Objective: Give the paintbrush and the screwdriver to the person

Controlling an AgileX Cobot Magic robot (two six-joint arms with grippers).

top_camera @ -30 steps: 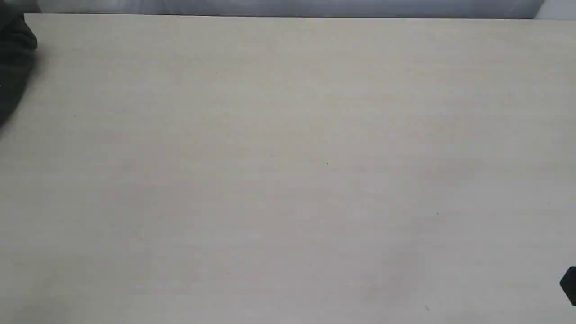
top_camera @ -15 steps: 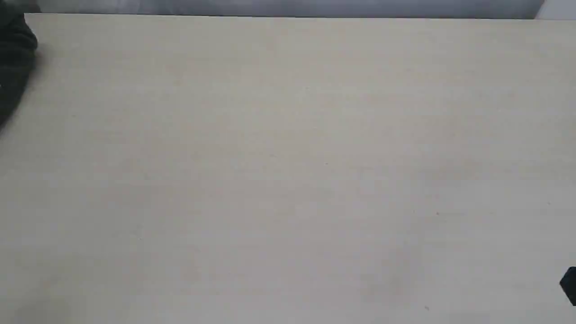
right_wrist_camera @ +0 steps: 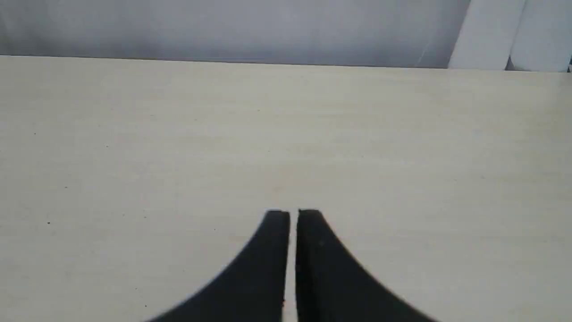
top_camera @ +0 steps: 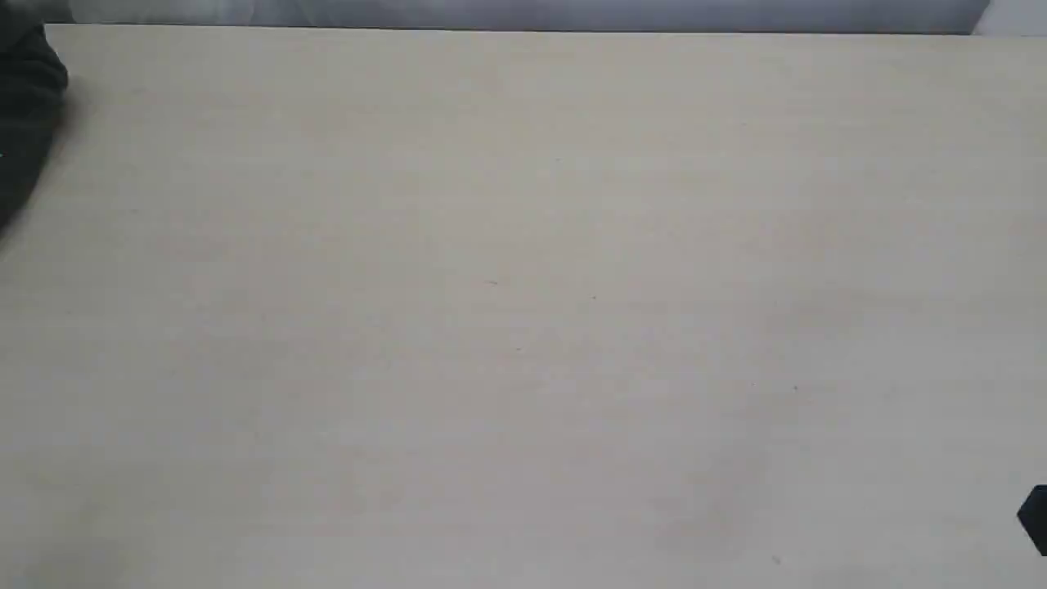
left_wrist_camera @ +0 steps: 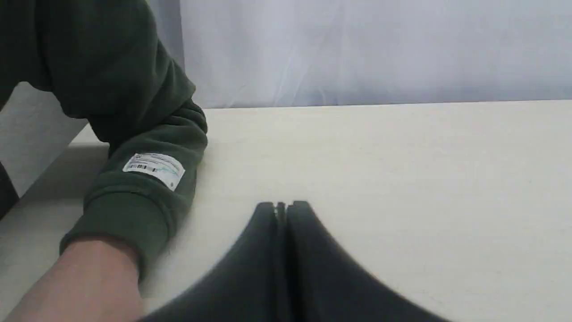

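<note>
light: soft, even, bright | shadows: faint | glare: none | focus: close black jaws blurred

Table (top_camera: 523,245): pale beige, matte, faint wood grain throughout. A few small dark specks (top_camera: 795,388) are noted on its surface. Ahead of the left end effector (left_wrist_camera: 282,205), the table's far edge is backed by a pale grey-white curtain (left_wrist_camera: 357,49) hung in soft vertical folds. The same backdrop is seen ahead of the right end effector (right_wrist_camera: 293,212), with brighter white drapes (right_wrist_camera: 487,36) set off to one side past the far edge. Lighting is diffuse and even; only soft shadows are cast.
</note>
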